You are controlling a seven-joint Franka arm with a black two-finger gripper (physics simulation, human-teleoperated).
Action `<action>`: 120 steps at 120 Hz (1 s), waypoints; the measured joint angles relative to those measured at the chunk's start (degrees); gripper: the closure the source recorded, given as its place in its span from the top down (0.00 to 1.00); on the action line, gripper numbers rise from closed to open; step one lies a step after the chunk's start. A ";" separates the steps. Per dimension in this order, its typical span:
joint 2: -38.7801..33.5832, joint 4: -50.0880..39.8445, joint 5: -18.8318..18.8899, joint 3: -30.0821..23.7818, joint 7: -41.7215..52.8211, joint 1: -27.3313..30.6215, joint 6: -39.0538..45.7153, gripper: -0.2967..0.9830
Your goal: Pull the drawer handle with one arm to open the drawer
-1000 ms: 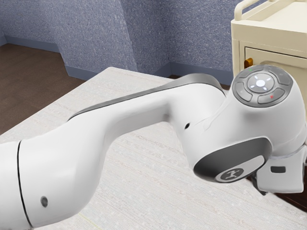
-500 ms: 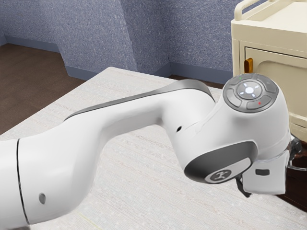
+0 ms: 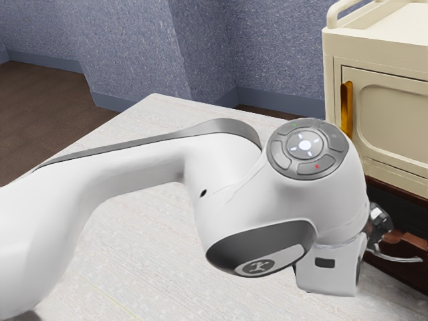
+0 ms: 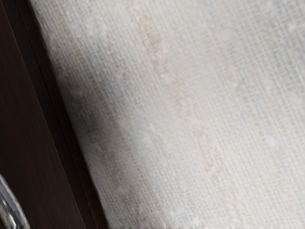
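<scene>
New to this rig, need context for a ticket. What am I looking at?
The machine is one white jointed robot arm. The exterior view comes from a camera at its side; the wrist view from one on the arm's hand.

The pale, woven-looking surface runs beneath the arm and meets dark wooden furniture with a curved metal handle, probably the one to pull. Behind, in the exterior view, stands a cream cabinet with an orange-brown handle.

Whether anything is held, I cannot tell.
</scene>
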 joint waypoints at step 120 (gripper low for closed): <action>-18.31 -20.13 0.23 0.13 -1.05 -3.98 2.66 0.76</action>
